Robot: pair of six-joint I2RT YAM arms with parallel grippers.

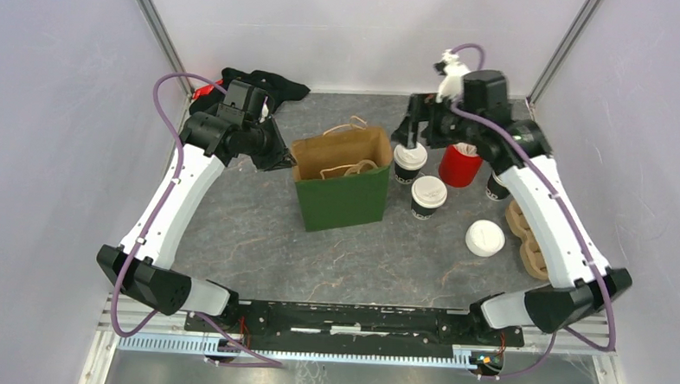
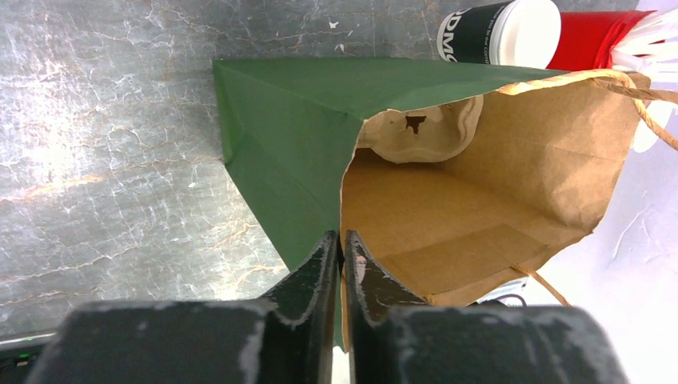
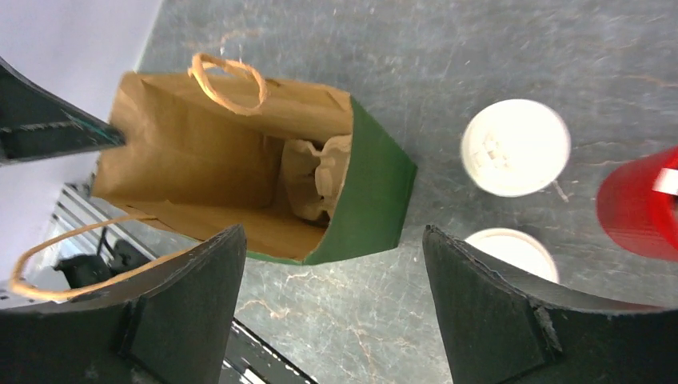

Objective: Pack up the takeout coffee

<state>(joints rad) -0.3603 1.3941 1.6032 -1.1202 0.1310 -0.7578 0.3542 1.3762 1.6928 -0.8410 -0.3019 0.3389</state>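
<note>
Top external: pinching the left rim of the green paper bag (image 1: 341,188) with the left gripper (image 1: 289,162), jaws clamped on the paper; holding the right gripper (image 1: 411,141) spread wide above the far lidded cup (image 1: 410,163).

Standing upright on the grey table (image 1: 257,232) just right of the bag, long axes vertical and white lids up: far lidded cup and near lidded cup (image 1: 428,197), close together but apart. Reading only "DMO" in the white lettering (image 2: 457,36) on one dark cup wall, the rest cut off. Gaping upward, the bag mouth, showing a pale crumpled piece (image 3: 316,180) at the bottom with room beside it. Crowding the right side: red cup (image 1: 460,165), loose white lid (image 1: 485,238), cardboard carrier (image 1: 529,243). Leaving open tabletop before the bag.
</note>
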